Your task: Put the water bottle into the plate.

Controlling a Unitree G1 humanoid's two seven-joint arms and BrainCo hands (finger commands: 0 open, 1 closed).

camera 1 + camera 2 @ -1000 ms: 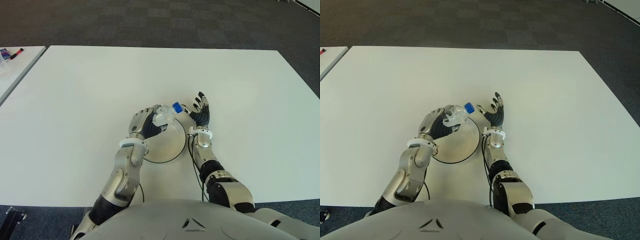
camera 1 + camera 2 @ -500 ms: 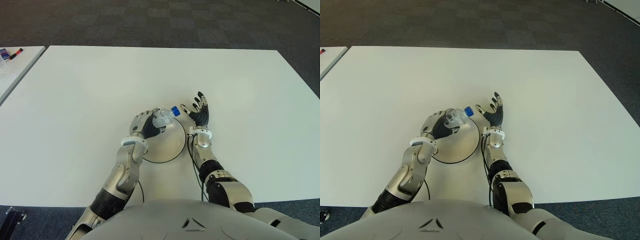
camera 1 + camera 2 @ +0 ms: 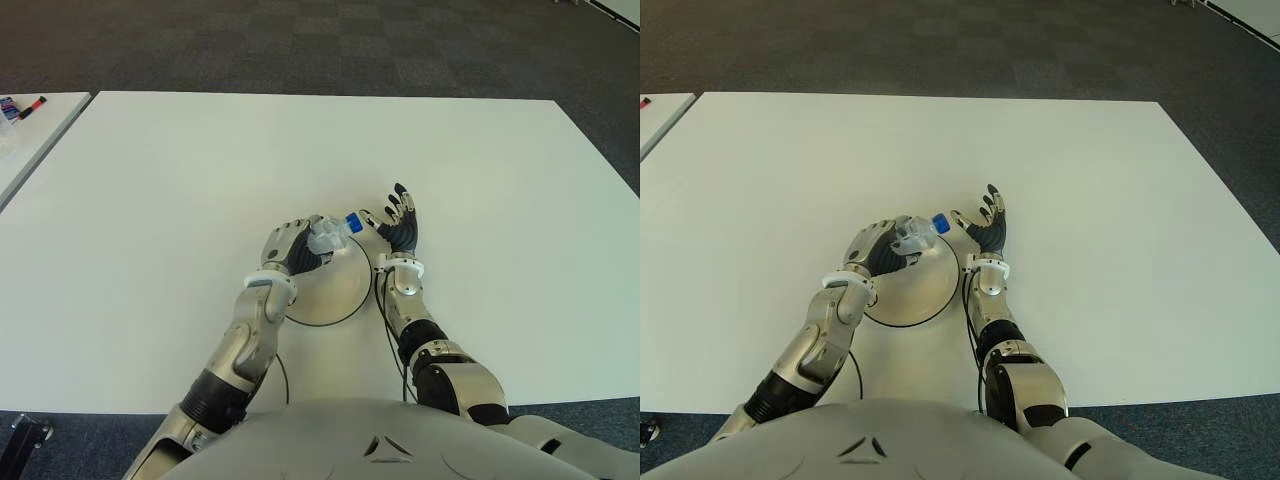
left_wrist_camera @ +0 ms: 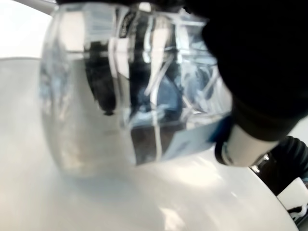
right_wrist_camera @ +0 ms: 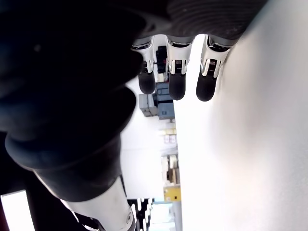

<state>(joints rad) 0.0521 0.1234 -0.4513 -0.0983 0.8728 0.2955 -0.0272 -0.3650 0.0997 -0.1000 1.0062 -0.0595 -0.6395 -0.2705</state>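
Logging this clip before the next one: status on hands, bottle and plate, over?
Left hand shut on water bottle, tilted low over plate. Right hand open beside plate's right edge. Nothing in the way.

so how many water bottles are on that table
1. The water bottle is held in the left hand, over the far edge of the plate; none other visible.

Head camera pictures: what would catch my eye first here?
The left hand grips a clear water bottle with a blue cap, holding it over the far rim of a round white plate at mid-table. Just right of the plate, the right hand shows open and empty on the white table.
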